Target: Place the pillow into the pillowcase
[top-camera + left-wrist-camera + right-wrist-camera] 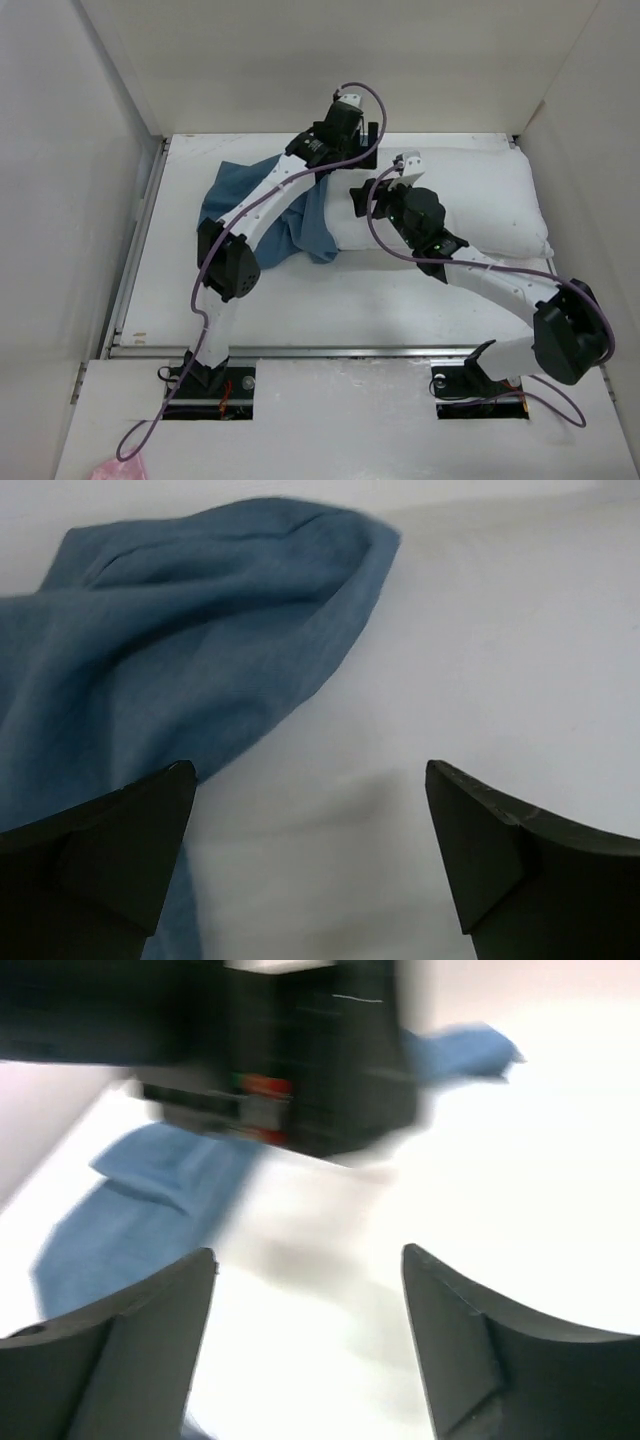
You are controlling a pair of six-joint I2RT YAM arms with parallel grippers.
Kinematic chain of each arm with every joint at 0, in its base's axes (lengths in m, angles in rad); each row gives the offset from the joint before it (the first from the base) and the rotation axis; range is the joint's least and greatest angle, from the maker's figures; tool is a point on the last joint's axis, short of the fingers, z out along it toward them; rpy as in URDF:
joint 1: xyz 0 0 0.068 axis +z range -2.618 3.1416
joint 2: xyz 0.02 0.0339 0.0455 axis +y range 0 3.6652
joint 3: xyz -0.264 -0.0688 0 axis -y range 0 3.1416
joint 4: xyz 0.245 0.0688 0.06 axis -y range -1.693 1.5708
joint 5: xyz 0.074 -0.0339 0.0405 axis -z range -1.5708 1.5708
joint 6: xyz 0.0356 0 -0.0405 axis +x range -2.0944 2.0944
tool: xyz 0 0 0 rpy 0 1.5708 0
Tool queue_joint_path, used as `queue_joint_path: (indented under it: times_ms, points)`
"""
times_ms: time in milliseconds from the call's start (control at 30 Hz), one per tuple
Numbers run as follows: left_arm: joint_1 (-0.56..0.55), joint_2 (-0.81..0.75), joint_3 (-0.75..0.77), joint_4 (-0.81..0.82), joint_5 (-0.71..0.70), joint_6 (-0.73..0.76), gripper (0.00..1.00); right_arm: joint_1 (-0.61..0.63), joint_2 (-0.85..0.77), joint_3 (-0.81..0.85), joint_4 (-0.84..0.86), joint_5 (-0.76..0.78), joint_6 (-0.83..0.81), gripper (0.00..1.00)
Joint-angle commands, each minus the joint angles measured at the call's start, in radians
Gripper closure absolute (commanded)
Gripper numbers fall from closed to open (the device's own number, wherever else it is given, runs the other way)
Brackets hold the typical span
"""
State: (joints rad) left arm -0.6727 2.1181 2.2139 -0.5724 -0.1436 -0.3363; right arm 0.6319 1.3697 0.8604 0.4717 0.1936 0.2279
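Currently, pillowcase (235, 190) is overlapping pillow (470, 205) on worktop (330, 310)

The white pillow is lying along the far side, the blue pillowcase draping its left end. The left claw (310, 770) and right claw (308, 1255) are hovering above, spread, gripping nothing.

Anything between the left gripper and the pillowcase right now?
Nothing visible. The left gripper is open, and the pillowcase lies in plain sight just ahead of its left finger, with only the white pillow beside the blue edge.
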Motion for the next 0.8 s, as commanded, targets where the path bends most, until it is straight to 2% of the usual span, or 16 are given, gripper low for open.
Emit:
queue_joint_path:
  times_ms: [0,33,133,200,233,267,400,633,700,767]
  points:
    - [-0.005,-0.197,-0.096,-0.012,-0.085,-0.035,0.00,0.006,-0.055,0.015,-0.163,0.116,-0.034,0.17]
    - [-0.005,-0.239,-0.136,0.000,-0.127,-0.044,0.00,0.006,-0.067,0.015,-0.188,0.098,-0.101,0.10]
    - [-0.024,-0.409,-0.323,0.048,-0.201,-0.064,0.00,0.006,-0.098,0.043,-0.324,0.047,-0.205,0.08]
    - [-0.033,-0.489,-0.431,0.074,-0.214,-0.096,0.00,0.006,-0.098,0.055,-0.363,0.000,-0.219,0.04]
    - [-0.042,-0.553,-0.539,0.100,-0.227,-0.108,0.00,0.006,-0.107,0.055,-0.363,-0.017,-0.219,0.04]
    - [-0.042,-0.578,-0.589,0.109,-0.228,-0.136,0.00,0.006,-0.107,0.055,-0.363,-0.037,-0.210,0.00]
    - [-0.042,-0.607,-0.752,0.099,-0.228,-0.206,0.00,0.015,-0.077,0.084,-0.354,-0.111,-0.200,0.00]
    - [-0.042,-0.485,-0.748,0.109,-0.218,-0.207,0.01,0.015,0.063,0.158,-0.332,-0.138,-0.252,0.00]
    - [-0.042,-0.434,-0.725,0.099,-0.255,-0.207,0.07,0.015,0.132,0.183,-0.332,-0.099,-0.252,0.00]
    - [-0.027,-0.402,-0.712,0.080,-0.298,-0.240,0.20,0.015,0.167,0.196,-0.318,-0.036,-0.252,0.00]
